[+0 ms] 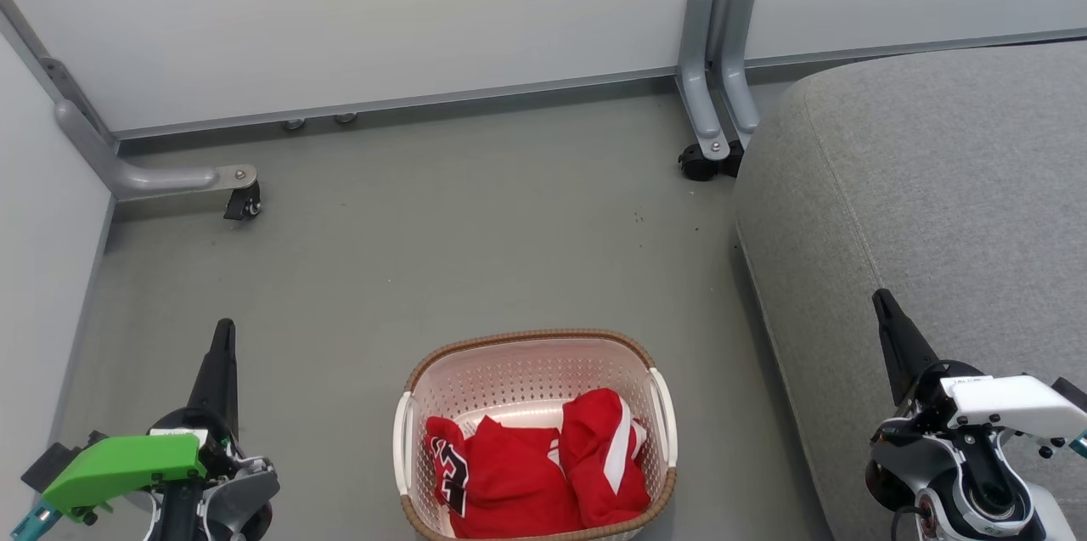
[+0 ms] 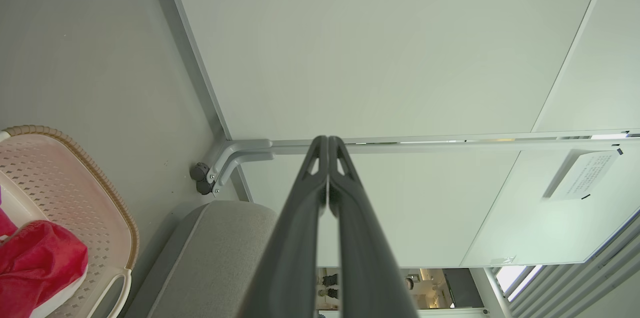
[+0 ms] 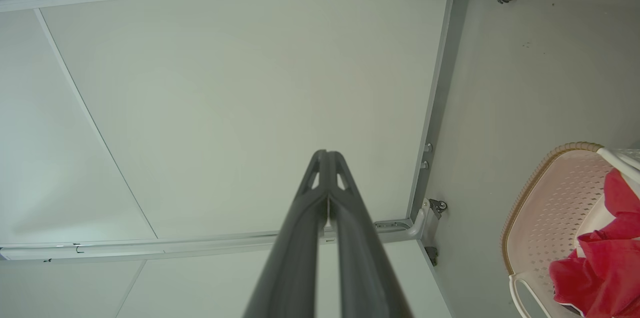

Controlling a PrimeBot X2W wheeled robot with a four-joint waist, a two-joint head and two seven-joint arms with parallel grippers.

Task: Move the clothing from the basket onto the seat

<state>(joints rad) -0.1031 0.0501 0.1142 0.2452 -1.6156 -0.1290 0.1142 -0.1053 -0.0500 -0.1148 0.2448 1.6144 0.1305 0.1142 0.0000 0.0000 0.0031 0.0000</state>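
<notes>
A smooth grey-green floor point(image 1: 475, 218) carries everything. On it stands a small cream-white perforated plastic basket point(image 1: 526, 335) with a brown woven-look rim, bright red clothing point(image 1: 526, 473) bundled inside. Bare floor separates it from the large light grey fabric sofa seat point(image 1: 934, 184) beside it. By the pale partitions point(image 1: 382, 14), curved grey metal feet point(image 1: 161, 178) on black casters point(image 1: 244, 205) rest on the floor, a few dark specks point(image 1: 639, 216) nearby.

Left gripper point(image 1: 223, 330): long dark tapered fingers point(image 1: 216, 380), bright green wrist cover point(image 1: 119, 460), teal tab point(image 1: 32, 517). Right gripper point(image 1: 881, 301): white cover point(image 1: 1010, 405), grey-white joint housing point(image 1: 955, 473), small dark screws point(image 1: 1056, 442).
</notes>
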